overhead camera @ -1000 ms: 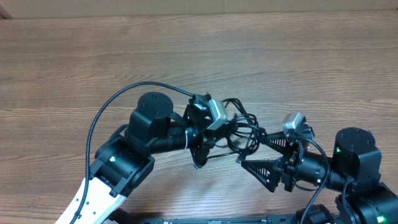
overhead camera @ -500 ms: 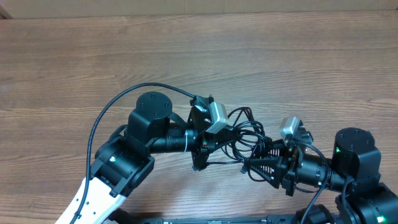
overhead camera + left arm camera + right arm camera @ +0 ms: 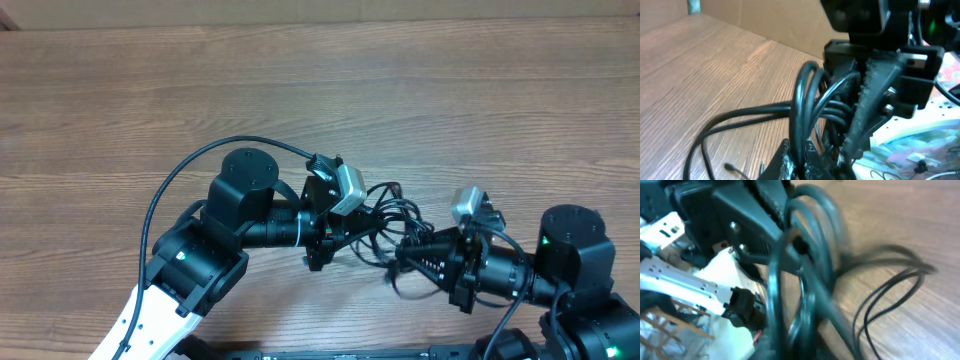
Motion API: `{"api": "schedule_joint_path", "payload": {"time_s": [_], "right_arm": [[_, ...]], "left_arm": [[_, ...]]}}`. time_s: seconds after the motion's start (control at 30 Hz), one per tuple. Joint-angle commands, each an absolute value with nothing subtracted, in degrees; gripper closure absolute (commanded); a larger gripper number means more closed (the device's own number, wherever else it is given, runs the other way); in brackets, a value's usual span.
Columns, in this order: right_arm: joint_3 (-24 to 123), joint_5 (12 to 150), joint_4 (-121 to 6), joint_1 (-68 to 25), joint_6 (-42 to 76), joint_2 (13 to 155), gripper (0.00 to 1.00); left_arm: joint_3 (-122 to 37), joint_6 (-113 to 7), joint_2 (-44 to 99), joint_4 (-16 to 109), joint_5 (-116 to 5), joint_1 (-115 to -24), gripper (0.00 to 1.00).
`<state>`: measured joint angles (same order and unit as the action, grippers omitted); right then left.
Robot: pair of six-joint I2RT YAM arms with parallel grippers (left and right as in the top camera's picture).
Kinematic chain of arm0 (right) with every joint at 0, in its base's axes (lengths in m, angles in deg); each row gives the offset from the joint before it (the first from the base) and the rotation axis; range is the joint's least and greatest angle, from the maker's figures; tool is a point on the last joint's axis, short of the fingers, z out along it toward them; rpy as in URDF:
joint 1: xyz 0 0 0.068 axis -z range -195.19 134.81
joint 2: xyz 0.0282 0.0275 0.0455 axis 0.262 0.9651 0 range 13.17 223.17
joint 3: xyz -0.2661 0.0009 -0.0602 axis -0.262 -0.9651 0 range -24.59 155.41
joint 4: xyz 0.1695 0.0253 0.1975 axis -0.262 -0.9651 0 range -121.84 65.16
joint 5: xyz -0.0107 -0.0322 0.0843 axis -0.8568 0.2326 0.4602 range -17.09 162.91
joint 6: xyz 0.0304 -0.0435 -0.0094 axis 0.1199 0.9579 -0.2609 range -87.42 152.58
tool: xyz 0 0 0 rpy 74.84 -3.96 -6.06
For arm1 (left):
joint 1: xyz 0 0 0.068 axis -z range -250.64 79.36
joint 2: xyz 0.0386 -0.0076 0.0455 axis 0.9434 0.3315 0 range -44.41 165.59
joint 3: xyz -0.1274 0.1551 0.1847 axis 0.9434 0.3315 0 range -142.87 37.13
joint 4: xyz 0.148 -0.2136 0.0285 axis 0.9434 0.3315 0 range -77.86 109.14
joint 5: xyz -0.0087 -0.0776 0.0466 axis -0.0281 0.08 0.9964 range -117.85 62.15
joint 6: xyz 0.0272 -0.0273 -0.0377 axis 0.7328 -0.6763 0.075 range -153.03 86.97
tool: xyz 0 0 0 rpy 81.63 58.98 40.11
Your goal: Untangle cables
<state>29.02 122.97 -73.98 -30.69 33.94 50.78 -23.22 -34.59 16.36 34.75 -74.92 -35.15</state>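
Note:
The cables (image 3: 388, 212) are a knotted bundle of thin black cords, held high above the wooden table (image 3: 300, 90) between the two arms. My left gripper (image 3: 345, 236) is shut on loops at the bundle's left side. In the left wrist view the cable loops (image 3: 805, 100) rise from between its fingers (image 3: 807, 162). My right gripper (image 3: 405, 262) is shut on cords at the bundle's lower right. The blurred right wrist view shows thick loops (image 3: 815, 240) running down into its jaws (image 3: 805, 340). Loose strands (image 3: 890, 290) hang above the table. A small plug tip (image 3: 730, 166) hangs above the wood.
The left arm's own thicker black wire (image 3: 190, 165) arcs over its base. The right arm's serrated finger (image 3: 875, 90) stands close in front of the left wrist camera. The table's near edge runs just below both arms.
My right gripper has gone from wide open to shut on the cords. The left gripper stayed shut on the bundle, which drew a little tighter between the two.

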Motion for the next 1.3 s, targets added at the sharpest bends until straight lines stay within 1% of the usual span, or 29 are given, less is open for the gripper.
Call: {"api": "schedule_joint_path", "payload": {"time_s": [0.0, 0.07, 0.1, 0.13, 0.17, 0.2, 0.23, 0.27, 0.4, 0.6, 0.77, 0.9, 1.07, 1.27], "right_arm": [[30.24, 124.7, -72.48, -30.87, 33.7, 50.4, 0.96], [30.24, 124.7, -72.56, -30.89, 33.7, 50.4, 0.96], [30.24, 124.7, -72.56, -30.87, 33.7, 50.4, 0.96], [30.24, 124.7, -72.59, -30.89, 33.7, 50.4, 0.96], [30.24, 124.68, -72.69, -30.89, 33.72, 50.4, 0.96], [30.24, 124.68, -72.8, -30.89, 33.72, 50.4, 0.96], [30.24, 124.68, -72.98, -30.89, 33.75, 50.4, 0.96], [30.24, 124.68, -73.24, -30.89, 33.75, 50.4, 0.96], [30.24, 124.61, -75.34, -30.89, 36.48, 50.4, 0.96], [30.24, 124.66, -76.45, -30.87, 46.93, 50.4, 0.96], [30.24, 124.64, -76.41, -30.87, 57.59, 50.4, 0.96], [30.24, 124.64, -76.34, -30.87, 63.43, 50.4, 0.96], [30.24, 124.64, -76.04, -30.87, 64.17, 50.4, 0.96], [30.24, 124.68, -75.49, -30.87, 64.15, 50.4, 0.96]], "left_arm": [[-23.73, -35.09, 16.25, 34.56, -75.25, -35.37, 0.96], [-23.73, -34.77, 16.23, 34.4, -75.29, -35.41, 0.95], [-23.73, -34.77, 16.23, 34.43, -75.31, -35.41, 0.85], [-23.73, -34.77, 16.23, 34.47, -75.31, -35.41, 0.7], [-23.73, -34.77, 16.23, 34.56, -75.31, -35.41, 0.39], [-23.73, -34.74, 16.23, 34.56, -75.29, -35.41, 0.19], [-23.73, -34.74, 16.23, 34.47, -75.29, -35.44, 0.05], [-23.73, -34.74, 16.23, 34.1, -75.29, -35.44, 0.0], [-23.73, -34.77, 16.21, 31.54, -75.31, -35.48, 0.0], [-23.73, -34.74, 15.47, 28.77, -75.49, -36.55, 0.0], [-23.75, -34.99, 14.64, 26.03, -76.45, -40.05, 0.0], [-23.77, -38.15, 14.4, 21.31, -81.06, -43.33, 0.0], [-23.77, -38.4, 14.37, 19.91, -88.93, -46.58, 0.0], [-23.75, -35.66, 14.4, 23.69, -96.01, -47.0, 0.0]]}}
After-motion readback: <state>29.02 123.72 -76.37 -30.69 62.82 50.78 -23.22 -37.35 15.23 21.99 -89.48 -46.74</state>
